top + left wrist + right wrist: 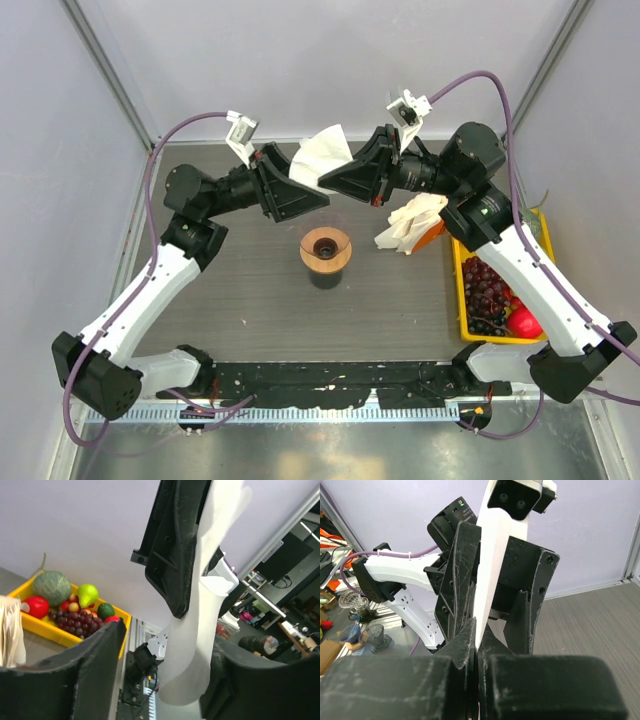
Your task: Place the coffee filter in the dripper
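Note:
The coffee filter (325, 152), a thin white paper cone, hangs in the air between both raised grippers, behind and above the dripper (325, 250). The dripper stands on the dark table with its tan wooden ring and dark centre. My right gripper (342, 180) is shut on the filter's edge, which shows in the right wrist view (492, 555) rising from the closed gripper (477, 650). My left gripper (303, 187) is open. In the left wrist view the filter (200, 610) passes between its spread fingers (65, 675), close to the right-hand one. The dripper is out of both wrist views.
A ruffled bunch of white filters (412, 222) lies right of the dripper and shows in the left wrist view (10, 630). A yellow fruit tray (462, 300) with grapes and a red apple sits at the right edge, also seen from the left wrist (45, 630). Grey walls enclose the table.

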Robot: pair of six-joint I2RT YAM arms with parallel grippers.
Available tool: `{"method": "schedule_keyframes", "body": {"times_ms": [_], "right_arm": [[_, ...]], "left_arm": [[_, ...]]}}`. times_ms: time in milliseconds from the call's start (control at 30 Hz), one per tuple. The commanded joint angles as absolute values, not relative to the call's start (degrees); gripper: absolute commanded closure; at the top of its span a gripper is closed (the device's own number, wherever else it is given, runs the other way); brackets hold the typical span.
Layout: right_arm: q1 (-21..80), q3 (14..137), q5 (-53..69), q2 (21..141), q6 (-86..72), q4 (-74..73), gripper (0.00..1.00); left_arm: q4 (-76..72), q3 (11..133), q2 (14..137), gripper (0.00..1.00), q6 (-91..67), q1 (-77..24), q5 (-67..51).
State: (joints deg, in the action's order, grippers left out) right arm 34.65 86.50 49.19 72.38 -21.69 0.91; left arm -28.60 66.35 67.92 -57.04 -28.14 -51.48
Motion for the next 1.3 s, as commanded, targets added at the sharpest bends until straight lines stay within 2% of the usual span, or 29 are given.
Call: {"method": "schedule_keyframes", "body": {"times_ms": [0,67,100,133,300,367,400,433,467,500,533,567,667,700,733,767,800,867,1000,1100,1267], "right_arm": [[35.0,86.7,49.7,71.7,-24.0,5.3,0.95],[34.8,86.5,50.2,71.4,-23.6,4.1,0.95],[34.7,86.5,50.4,71.1,-23.2,3.6,0.95],[34.5,86.4,50.3,71.0,-22.9,2.8,0.95],[32.6,86.7,50.6,70.8,-23.1,2.5,0.95],[31.4,87.4,50.8,71.1,-23.3,2.3,0.85],[30.9,88.1,51.1,71.5,-23.4,2.1,0.68],[30.1,88.4,51.2,71.5,-23.1,1.5,0.63],[29.8,88.9,51.8,71.8,-22.9,1.0,0.64],[29.4,88.9,52.2,71.8,-22.1,0.4,0.74],[29.4,89.0,52.8,71.8,-21.4,0.4,0.89],[29.4,88.9,53.2,71.7,-20.5,-1.5,0.94],[29.4,88.9,54.5,71.7,-20.0,-1.8,0.95],[29.4,88.9,54.8,71.7,-19.3,-2.3,0.95],[29.4,89.1,55.3,71.5,-18.6,-2.6,0.95],[29.4,89.2,55.8,71.5,-17.8,-3.3,0.95],[29.2,89.7,56.2,71.3,-17.0,-4.3,0.95],[29.0,90.3,56.9,70.8,-14.1,-7.4,0.95],[28.9,90.4,56.9,69.1,-4.8,-15.5,0.95],[29.0,90.2,57.4,68.7,-1.9,-18.0,0.95],[29.4,89.8,57.8,68.7,1.2,-18.3,0.95]], "left_arm": [[-36.3,67.7,67.9,0.57,-62.2,-28.3,-50.2],[-36.6,67.1,67.2,0.86,-62.8,-27.7,-50.0],[-36.9,66.8,67.0,0.96,-62.4,-27.5,-50.2],[-37.2,66.4,66.7,1.0,-62.1,-27.4,-50.5],[-38.4,64.1,64.9,1.0,-60.0,-27.2,-52.3],[-38.2,63.1,64.1,1.0,-59.2,-27.2,-53.0],[-37.8,62.8,63.9,1.0,-58.6,-27.2,-53.1],[-37.4,62.5,63.5,1.0,-58.2,-27.2,-53.2],[-36.8,62.3,63.2,1.0,-57.6,-27.2,-53.3],[-36.3,62.5,63.1,1.0,-57.0,-27.2,-53.3],[-36.0,62.6,62.8,1.0,-56.4,-27.2,-53.3],[-35.4,62.8,62.8,1.0,-55.7,-27.1,-53.1],[-32.6,63.9,62.9,1.0,-53.4,-27.2,-53.8],[-31.2,64.4,62.9,0.82,-52.6,-27.2,-54.5],[-28.8,65.3,62.8,0.34,-50.3,-26.9,-56.0],[-26.0,66.1,62.4,0.16,-48.3,-26.1,-57.8],[-22.0,66.4,61.6,0.1,-45.6,-24.8,-58.8],[-16.2,65.6,58.9,0.05,-40.8,-20.2,-59.3],[-0.1,68.0,54.7,0.05,-23.4,-11.6,-60.4],[8.8,72.2,52.8,0.14,-10.2,-11.2,-62.2],[8.8,75.8,53.8,0.34,-8.6,-13.0,-63.7]]}}
